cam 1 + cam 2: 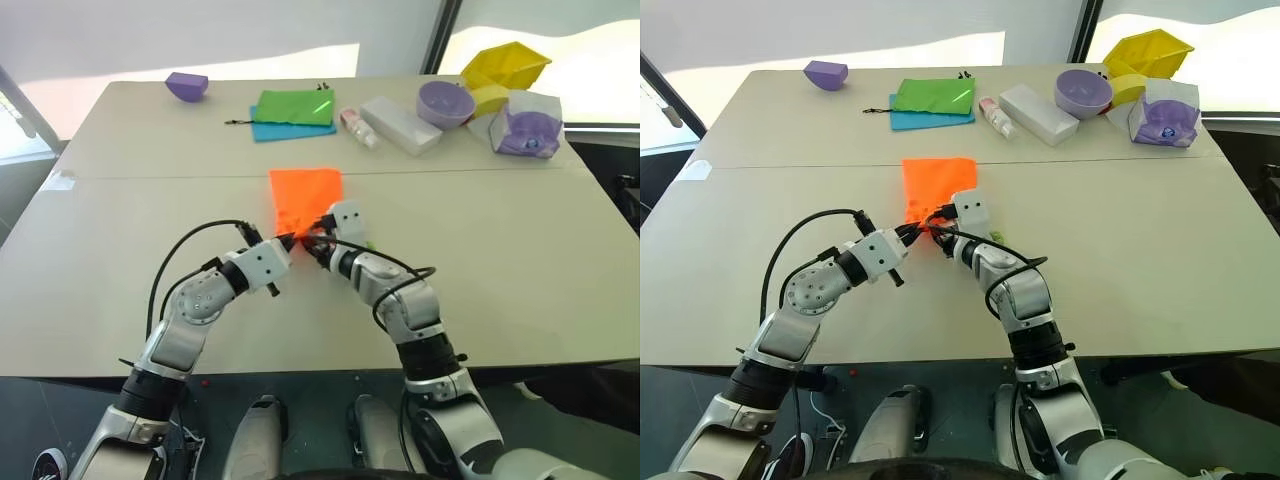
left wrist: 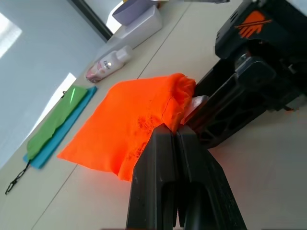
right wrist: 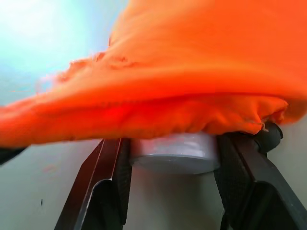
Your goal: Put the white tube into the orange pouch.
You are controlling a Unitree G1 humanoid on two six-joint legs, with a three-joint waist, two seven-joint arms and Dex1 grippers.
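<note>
The insertion step is in hand. The pouch (image 1: 305, 196) lies flat on the worktop (image 1: 520, 270), near the middle, with its mouth turned toward the robot and its closed end away, toward the far things — a green pouch (image 1: 295, 106) on a blue one (image 1: 270, 131), a small bottle (image 1: 358, 127), a white box (image 1: 400, 124).

The left tool (image 1: 291, 240) is closed on the rim of the pouch mouth, at the robot's left side of it; in the left wrist view its two fingers (image 2: 168, 158) stand pressed together with orange cloth pinched between them, and the rim is lifted a little. The right tool (image 1: 322, 241) is closed on the tube (image 3: 173, 152) — in the right wrist view the white body sits between the two black fingers (image 3: 112, 163), and its front part is already under the orange edge.

So the tube is at the mouth of the pouch, partly covered by the cloth, not yet let go. How deep it goes I cannot tell, the cloth hides it.

Its long axis seems to run along the right tool, forward and a little to the left, into the pouch. Which end leads, cap or flat end, I cannot tell.

Next, I think, the right tool must push further in along this same line, while the left keeps the rim up, and only then let go of the tube
</note>
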